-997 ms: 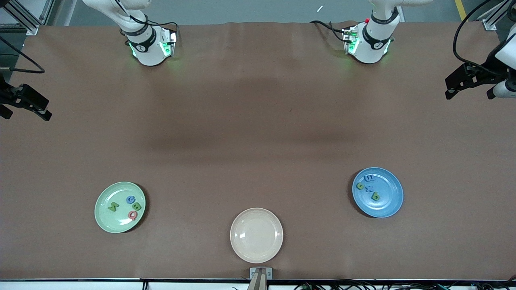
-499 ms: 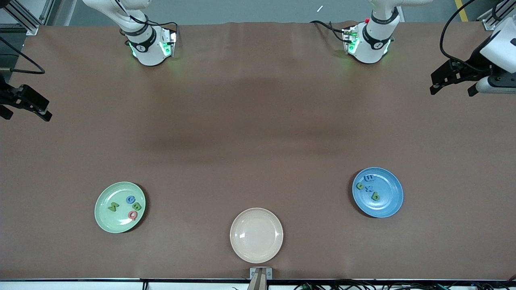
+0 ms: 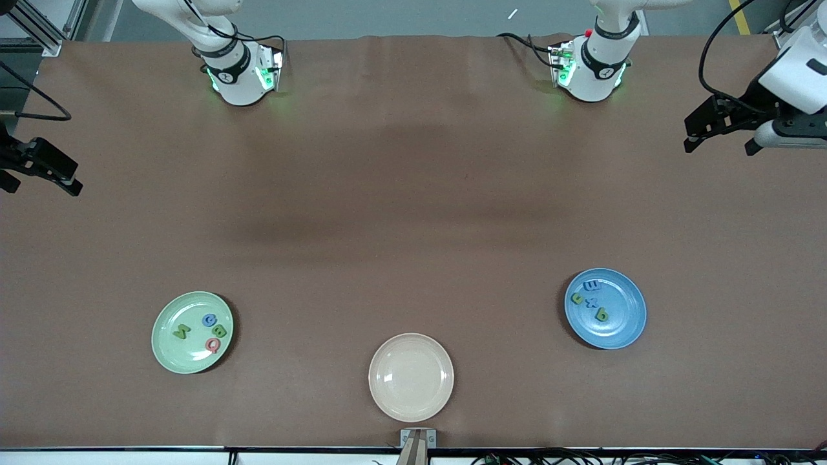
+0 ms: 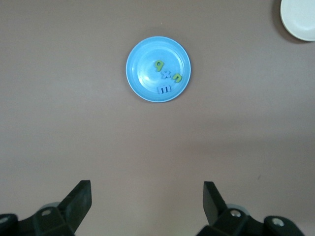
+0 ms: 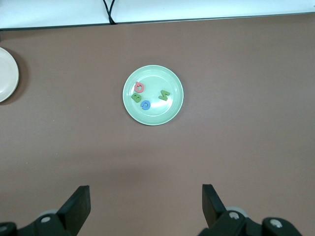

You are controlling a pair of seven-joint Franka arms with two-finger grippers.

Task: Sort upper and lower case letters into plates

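Now both grippers are up in the air with nothing in them. The left gripper [image 3: 718,134] hangs over the table's edge at the left arm's end, and its two black fingers [image 4: 78,199] stand wide apart. Out in front of those fingers, well apart from them, lies the blue plate [image 3: 620,323]. It holds four small letters close together near its rim: a blue m [image 3: 591,285], a green letter [image 3: 577,298] just beside it, a small blue letter [image 3: 591,302] in the middle of the row, and another green letter [image 3: 601,315] at the end. The right gripper [image 3: 40,175] hangs over the table's edge at the right arm's end, and its fingers [image 5: 76,206] are wide apart too. Out in front of them, also well apart, lies the pale green plate [image 3: 171,352]. On it are a green M [image 3: 182,332], a blue G [image 3: 209,320], a green B [image 3: 219,332] and a pinkish red Q [image 3: 213,345]; the last three sit close together, and the M lies a little apart. Between the two plates, nearer to the front camera, a cream plate [image 3: 411,378] sits bare.
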